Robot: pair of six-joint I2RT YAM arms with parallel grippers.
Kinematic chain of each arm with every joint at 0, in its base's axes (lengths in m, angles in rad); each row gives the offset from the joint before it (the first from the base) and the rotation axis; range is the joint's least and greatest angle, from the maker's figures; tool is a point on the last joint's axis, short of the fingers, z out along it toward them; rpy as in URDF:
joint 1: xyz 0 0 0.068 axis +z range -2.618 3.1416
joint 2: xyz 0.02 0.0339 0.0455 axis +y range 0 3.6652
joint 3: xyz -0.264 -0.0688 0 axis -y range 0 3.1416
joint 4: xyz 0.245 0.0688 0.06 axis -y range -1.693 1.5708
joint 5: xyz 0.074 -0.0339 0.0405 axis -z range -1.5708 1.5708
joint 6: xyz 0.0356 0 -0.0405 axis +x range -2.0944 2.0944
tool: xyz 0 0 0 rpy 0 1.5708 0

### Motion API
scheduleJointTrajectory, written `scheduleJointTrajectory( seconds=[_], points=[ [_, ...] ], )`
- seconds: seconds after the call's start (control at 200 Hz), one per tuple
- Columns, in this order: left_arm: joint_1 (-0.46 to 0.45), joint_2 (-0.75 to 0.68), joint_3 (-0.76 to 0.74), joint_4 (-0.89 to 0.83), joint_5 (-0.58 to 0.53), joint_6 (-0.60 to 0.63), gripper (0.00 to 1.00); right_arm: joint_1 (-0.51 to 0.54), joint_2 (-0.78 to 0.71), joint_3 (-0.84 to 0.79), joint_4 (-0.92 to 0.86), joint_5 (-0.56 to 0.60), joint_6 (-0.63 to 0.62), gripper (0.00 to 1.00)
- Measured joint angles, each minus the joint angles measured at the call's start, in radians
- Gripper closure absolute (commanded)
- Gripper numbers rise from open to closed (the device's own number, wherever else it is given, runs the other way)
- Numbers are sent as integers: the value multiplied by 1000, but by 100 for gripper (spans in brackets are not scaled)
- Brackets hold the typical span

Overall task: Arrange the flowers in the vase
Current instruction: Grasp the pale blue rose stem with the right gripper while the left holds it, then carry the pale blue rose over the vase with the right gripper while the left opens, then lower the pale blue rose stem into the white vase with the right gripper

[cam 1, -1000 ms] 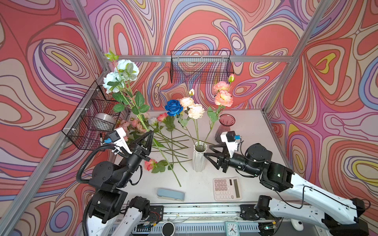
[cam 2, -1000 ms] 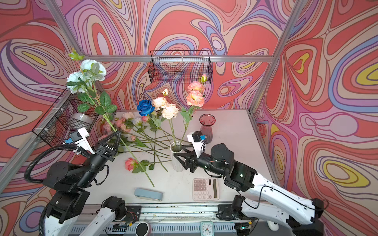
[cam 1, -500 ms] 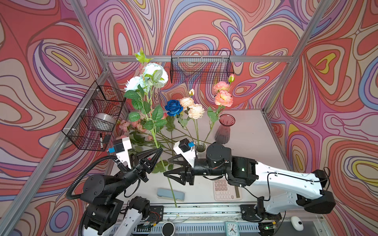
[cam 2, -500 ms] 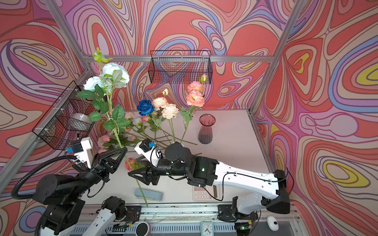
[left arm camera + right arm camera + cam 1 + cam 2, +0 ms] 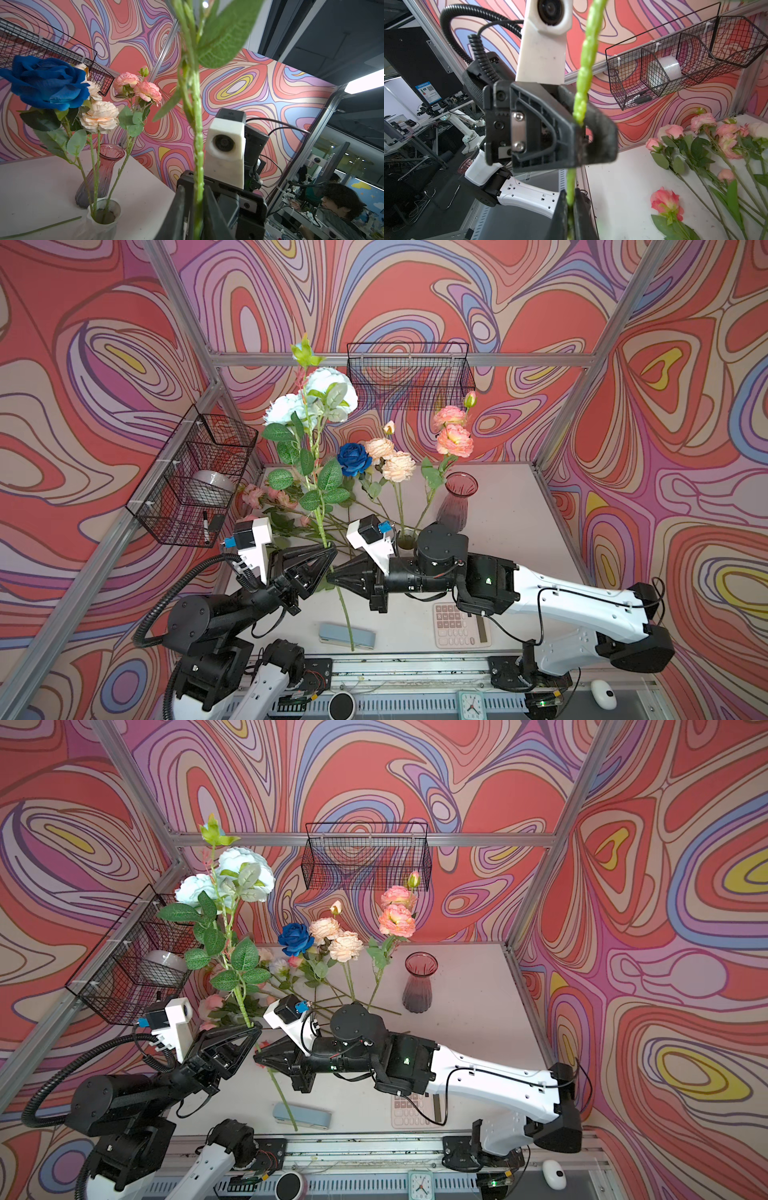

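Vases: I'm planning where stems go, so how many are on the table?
2: a white vase with flowers in it, and an empty pink glass vase close beside it. No others visible.

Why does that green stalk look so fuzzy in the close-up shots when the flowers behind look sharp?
Left wrist view: the stem sits near the lens, out of focus; the blue rose is sharp. Right wrist view: same stem blurred. Both top views: crisp, evenly lit.
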Motion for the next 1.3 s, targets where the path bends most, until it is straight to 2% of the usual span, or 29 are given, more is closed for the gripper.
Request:
scheduleJointTrajectory(
  seconds=[0.055,0.075,0.095,0.26,0.451,0.556,0.756,0.896,1.001,1.167,1.302],
  points=[
    [0,7,-2,5,-3,-6,10,2,-27,-40,4,19,-1,100],
    [0,7,-2,5,-7,-7,1,3,-40,-56,3,29,-3,100],
    [0,7,-3,5,-10,-8,0,3,-52,-70,2,40,-6,100],
    [0,-20,-4,-21,-67,6,0,5,-188,-161,-25,200,-41,100],
    [0,-143,-43,-92,-201,66,0,5,-329,-162,-27,425,-149,100],
    [0,-184,-73,-136,-252,87,0,5,-336,-125,-6,539,-236,100],
    [0,-186,-101,-217,-294,103,0,4,-257,-80,78,713,-426,100],
    [0,-186,-103,-244,-304,110,0,-20,-221,-74,85,739,-503,100],
    [0,-186,-103,-248,-304,110,0,-84,-214,-52,79,722,-507,100],
    [0,-186,-112,-248,-304,110,0,-246,-219,-58,77,649,-421,100],
    [0,-186,-119,-250,-304,110,0,-286,-223,-127,84,596,-340,100]
  ],
)
